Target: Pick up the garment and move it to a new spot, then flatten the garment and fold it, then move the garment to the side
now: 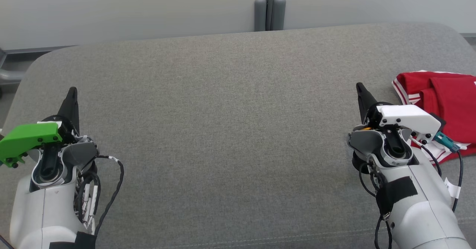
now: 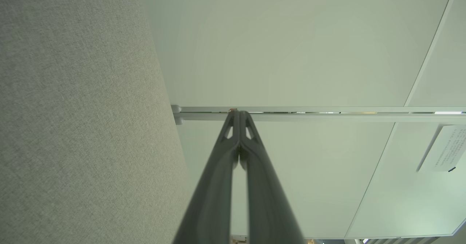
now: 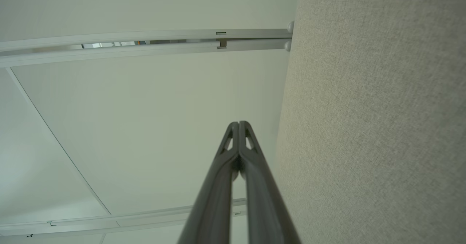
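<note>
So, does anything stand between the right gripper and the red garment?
Nothing visible does. The red garment lies just to the right of the right gripper on the grey padded surface, with only bare surface between them.

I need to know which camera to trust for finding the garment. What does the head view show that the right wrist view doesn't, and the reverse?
Head view adds: the red garment lying at the right edge, and the left gripper.
Right wrist view adds: the right gripper up close, its slotted tips pressed together, and a slanting seam across the wall panel.
Shared: the right gripper, shut, the grey cushion and the pale wall.
</note>
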